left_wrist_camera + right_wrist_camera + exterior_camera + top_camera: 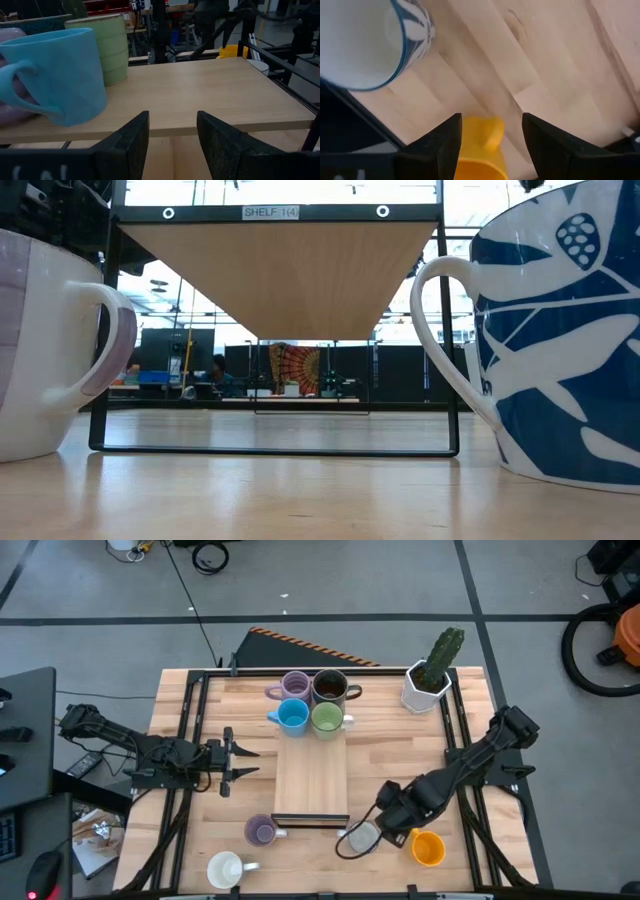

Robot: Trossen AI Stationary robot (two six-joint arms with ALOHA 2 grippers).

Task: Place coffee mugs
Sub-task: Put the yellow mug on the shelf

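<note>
Four coffee mugs stand at the far end of the raised wooden shelf (310,775): purple (295,685), dark brown (330,688), blue (292,716) and green (327,719). On the table near the front stand a purple mug (261,831), a white mug (225,869), a blue-patterned white mug (362,836) and an orange mug (428,848). My right gripper (490,145) points down, open, above the orange mug (475,162), whose handle (493,132) shows between the fingers. My left gripper (172,135) waits open and level at the shelf's left side, beside the blue mug (65,75).
A white faceted pot with a green cactus (430,675) stands at the table's far right. Black frame rails run along both sides of the table. The shelf's near half is bare wood. In the low view, the two front mugs (50,350) (560,350) flank the shelf's stand.
</note>
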